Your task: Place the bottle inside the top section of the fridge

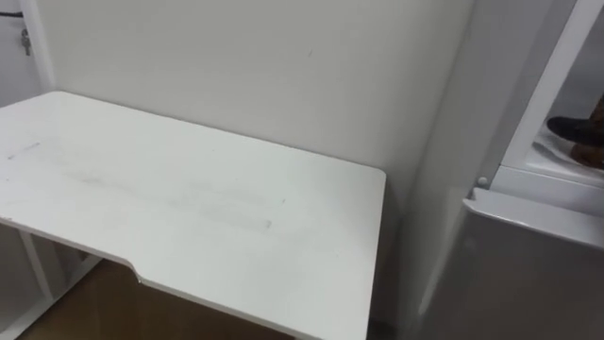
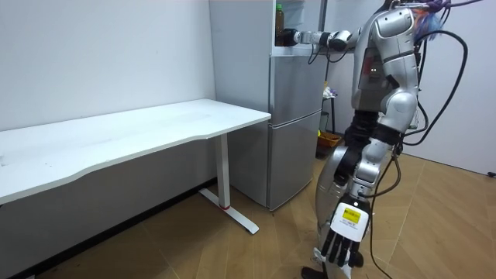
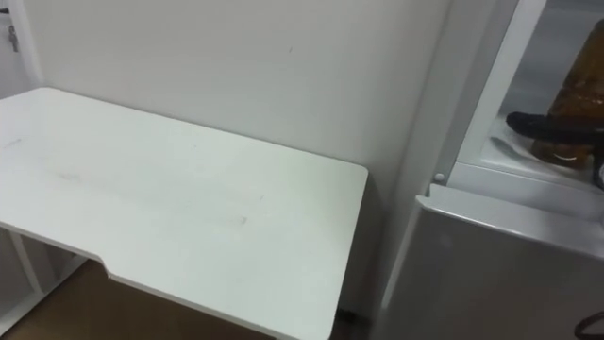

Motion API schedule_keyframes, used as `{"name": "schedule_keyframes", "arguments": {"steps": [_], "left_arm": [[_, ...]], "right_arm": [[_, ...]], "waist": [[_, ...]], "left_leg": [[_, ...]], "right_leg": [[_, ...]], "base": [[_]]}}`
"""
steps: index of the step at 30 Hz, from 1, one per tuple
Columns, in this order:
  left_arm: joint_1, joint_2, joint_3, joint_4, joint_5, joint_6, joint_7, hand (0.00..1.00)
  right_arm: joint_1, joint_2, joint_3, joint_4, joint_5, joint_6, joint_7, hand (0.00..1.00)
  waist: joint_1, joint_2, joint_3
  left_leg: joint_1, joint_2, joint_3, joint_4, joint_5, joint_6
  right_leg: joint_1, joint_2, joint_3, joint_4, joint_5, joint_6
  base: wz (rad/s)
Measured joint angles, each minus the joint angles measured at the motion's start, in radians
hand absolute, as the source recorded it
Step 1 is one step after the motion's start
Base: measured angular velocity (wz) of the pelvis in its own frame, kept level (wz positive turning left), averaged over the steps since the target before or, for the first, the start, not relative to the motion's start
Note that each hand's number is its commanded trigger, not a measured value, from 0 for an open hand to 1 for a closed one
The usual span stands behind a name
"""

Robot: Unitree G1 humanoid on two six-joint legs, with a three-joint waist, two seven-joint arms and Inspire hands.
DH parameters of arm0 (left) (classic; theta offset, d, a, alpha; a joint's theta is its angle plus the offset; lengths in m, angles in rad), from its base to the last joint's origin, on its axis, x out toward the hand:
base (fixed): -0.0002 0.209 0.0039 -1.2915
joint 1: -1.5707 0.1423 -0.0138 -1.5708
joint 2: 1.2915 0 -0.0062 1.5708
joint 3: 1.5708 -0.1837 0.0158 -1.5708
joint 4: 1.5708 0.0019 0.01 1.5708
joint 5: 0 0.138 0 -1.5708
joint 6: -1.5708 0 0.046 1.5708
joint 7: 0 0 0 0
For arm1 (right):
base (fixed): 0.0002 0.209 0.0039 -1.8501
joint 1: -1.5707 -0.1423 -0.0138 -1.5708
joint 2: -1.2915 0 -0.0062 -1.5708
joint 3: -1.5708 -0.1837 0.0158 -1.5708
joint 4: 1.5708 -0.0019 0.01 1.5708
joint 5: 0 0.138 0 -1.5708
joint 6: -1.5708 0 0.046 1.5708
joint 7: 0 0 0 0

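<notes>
The robot stood facing a grey fridge [image 2: 294,124], with a white worktop [image 1: 189,198] just beside it. Its right hand [image 3: 552,124] reached into the open upper compartment [image 3: 543,47], fingers open beside an upright amber bottle [image 3: 580,80]. The left hand [image 2: 343,246] hung at its side, fingers relaxed.

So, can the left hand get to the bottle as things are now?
Probably not. The left hand hangs open beside the robot's leg, far below the upper fridge, where the right hand is open beside the bottle.
</notes>
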Motion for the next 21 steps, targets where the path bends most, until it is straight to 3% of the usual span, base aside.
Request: {"name": "schedule_keyframes", "arguments": {"steps": [21], "left_arm": [[-0.02,0.0,0.001,0.004,0.001,0.005,0.0,0.0]], "right_arm": [[0.0,0.001,0.0,-0.046,0.041,0.0,0.039,0.0]], "waist": [[-0.019,-0.002,0.0072]], "left_leg": [[0.031,0.002,0.014,-0.018,0.0,0.0]], "right_leg": [[0.018,0.0,0.005,-0.001,0.0,0.0]], "base": [[-0.01]]}}
